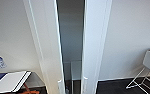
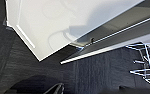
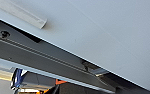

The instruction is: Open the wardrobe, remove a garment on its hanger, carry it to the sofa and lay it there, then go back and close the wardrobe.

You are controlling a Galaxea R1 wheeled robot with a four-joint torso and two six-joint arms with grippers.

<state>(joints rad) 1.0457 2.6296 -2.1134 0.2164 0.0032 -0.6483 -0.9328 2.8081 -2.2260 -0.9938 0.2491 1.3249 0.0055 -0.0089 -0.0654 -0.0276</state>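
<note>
Wardrobe [image 1: 71,47] dead ahead, both doors ajar, dark gap between them. Claw state: cannot tell for either arm. Door handle [image 3: 21,15] near right wrist camera. Risk: arms snagging door edges, doors being narrow apart; white wire-legged chair [image 1: 146,75] close right.

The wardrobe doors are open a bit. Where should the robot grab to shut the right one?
Probably the small vertical handle low on the right door of the wardrobe. It sticks out from the door's front near its inner edge, so come from the front, one finger on each side.
</note>
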